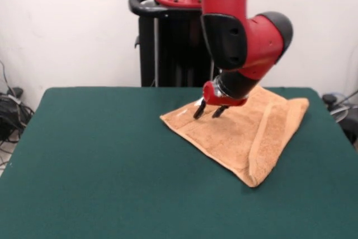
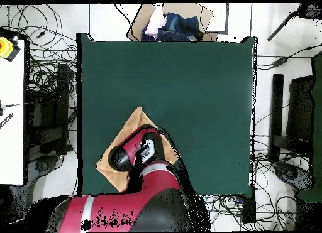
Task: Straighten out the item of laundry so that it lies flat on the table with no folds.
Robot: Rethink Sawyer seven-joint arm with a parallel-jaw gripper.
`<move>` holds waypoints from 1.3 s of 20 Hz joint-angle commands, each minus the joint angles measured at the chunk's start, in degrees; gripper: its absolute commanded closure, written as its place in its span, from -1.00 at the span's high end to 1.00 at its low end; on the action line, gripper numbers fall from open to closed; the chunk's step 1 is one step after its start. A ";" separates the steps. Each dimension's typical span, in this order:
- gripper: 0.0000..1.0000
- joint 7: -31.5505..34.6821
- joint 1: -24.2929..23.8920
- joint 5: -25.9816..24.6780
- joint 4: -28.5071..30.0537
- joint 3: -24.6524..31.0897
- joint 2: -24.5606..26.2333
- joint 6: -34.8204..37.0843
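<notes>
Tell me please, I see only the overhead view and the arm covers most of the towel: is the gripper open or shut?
Observer: Open. In the front view the gripper points down with its two fingers apart.
Operator: Where is it over the towel?
Observer: Near one corner of the towel, with the tips low at the cloth. I cannot tell if they touch it.
Operator: Is the towel flat already?
Observer: No. A strip along the side away from the gripper is folded over, so the task is not done. The towel lies on the table.

Arm bent low — end effector [image 1: 207,111] fingers parted, pointing down.
</notes>
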 commanded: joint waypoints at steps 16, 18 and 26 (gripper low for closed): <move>1.00 26.22 6.04 -48.40 -19.24 -17.16 22.20 -6.06; 1.00 27.46 6.23 -49.30 -19.11 -17.00 22.33 -5.05; 1.00 34.62 5.87 -56.07 -17.95 -15.57 23.11 -0.83</move>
